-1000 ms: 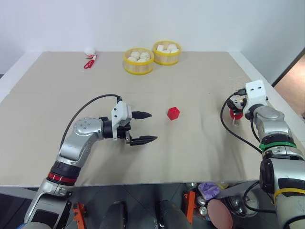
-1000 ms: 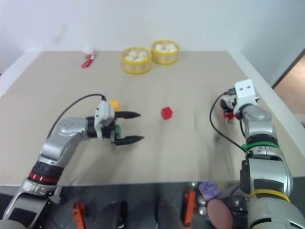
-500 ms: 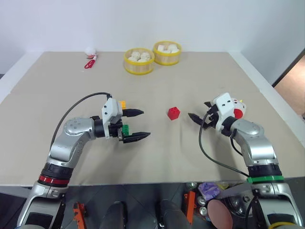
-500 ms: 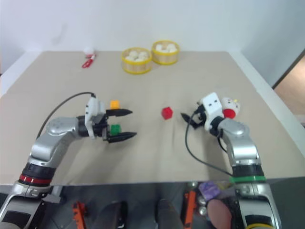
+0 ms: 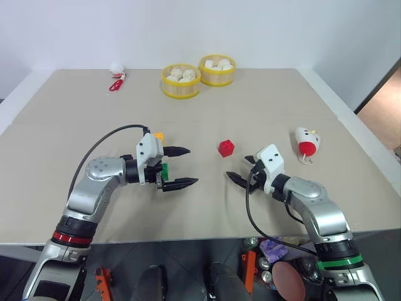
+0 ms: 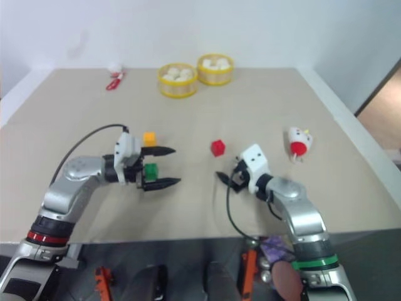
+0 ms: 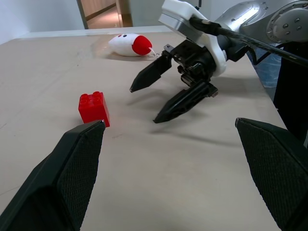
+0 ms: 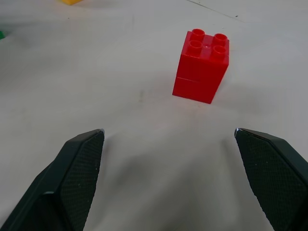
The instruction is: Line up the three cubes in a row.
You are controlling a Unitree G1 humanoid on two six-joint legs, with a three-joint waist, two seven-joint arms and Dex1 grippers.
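Facing the red cube [image 5: 226, 148] near ahead, right tool [image 5: 240, 176] spread apart, left tool [image 5: 179, 167] apart

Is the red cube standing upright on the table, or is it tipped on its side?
Upright. In the right wrist view the red cube rests flat on the table with its four studs facing up, untouched by either pincer.

the table holds three cubes, one red cube [image 5: 226, 148], one green cube [image 6: 150, 170] and one yellow-orange cube [image 6: 149, 138], plus two yellow baskets [image 5: 181, 81] and one toy figure [image 5: 306, 142].
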